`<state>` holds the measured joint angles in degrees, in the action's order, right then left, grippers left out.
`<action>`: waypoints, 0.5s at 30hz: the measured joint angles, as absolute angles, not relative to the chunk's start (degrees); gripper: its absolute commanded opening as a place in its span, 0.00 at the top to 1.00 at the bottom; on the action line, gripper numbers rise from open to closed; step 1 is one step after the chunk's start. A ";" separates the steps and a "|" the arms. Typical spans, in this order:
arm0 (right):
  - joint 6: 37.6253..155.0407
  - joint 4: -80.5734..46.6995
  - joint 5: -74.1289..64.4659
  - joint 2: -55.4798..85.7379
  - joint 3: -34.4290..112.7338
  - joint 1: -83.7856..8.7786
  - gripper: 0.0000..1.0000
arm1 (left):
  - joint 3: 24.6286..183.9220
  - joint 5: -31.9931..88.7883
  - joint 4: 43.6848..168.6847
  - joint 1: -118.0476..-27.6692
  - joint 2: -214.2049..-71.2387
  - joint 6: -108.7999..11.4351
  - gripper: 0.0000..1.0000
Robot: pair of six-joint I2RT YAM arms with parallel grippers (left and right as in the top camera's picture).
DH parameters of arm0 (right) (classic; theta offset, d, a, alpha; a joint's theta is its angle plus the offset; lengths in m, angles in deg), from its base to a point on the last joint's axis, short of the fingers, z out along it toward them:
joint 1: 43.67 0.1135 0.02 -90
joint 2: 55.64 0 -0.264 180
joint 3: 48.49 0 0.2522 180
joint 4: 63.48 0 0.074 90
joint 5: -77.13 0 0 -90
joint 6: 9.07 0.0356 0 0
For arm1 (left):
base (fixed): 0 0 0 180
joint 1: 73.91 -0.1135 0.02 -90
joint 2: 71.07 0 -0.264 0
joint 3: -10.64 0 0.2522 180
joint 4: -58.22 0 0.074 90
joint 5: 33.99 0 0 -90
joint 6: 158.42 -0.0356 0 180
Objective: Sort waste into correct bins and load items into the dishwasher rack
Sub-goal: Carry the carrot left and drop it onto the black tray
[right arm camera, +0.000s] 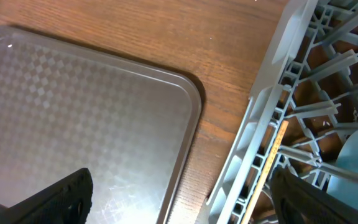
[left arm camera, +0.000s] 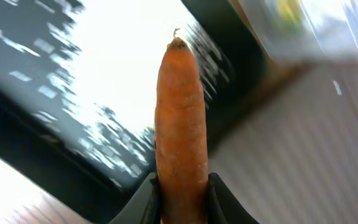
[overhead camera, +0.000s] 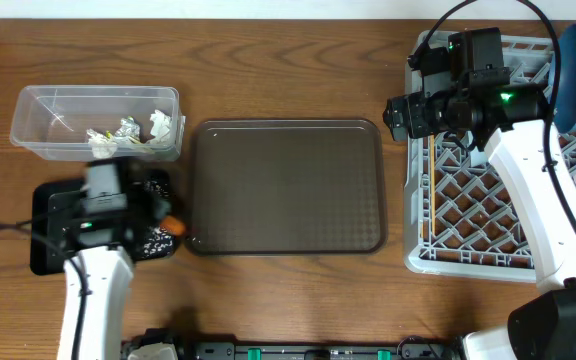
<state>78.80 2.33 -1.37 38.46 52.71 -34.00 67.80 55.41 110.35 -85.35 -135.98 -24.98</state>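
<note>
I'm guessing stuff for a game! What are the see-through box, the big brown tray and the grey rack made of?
See-through box: probably clear glossy plastic; the table shows through its walls. Brown tray: likely plastic, dull, with a fine diamond texture. Grey rack: seems moulded plastic, smooth, with lattice ribs.

Tabletop (overhead camera: 268,60), left to right.
Tub (overhead camera: 98,122) at the far left, flat tray (overhead camera: 40,260) just before it, serving tray (overhead camera: 286,187) at the middle, rack (overhead camera: 416,200) at the right edge.
</note>
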 measured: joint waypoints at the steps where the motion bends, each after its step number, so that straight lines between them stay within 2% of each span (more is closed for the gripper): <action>1: 78.80 2.35 -1.39 38.46 52.71 -34.00 0.11 | 67.80 55.57 109.87 -88.26 -136.09 -25.50 0.92; 7: 78.80 2.75 -1.39 38.46 52.71 -34.00 0.11 | 67.82 56.20 105.63 -102.49 -138.75 -27.12 0.92; 15: 78.80 3.18 -1.43 38.46 52.71 -34.00 0.11 | 67.84 56.44 100.67 -112.08 -147.67 -27.95 0.91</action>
<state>78.80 3.18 -1.43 38.46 52.71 -34.00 67.84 56.44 100.67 -112.08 -147.67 -27.95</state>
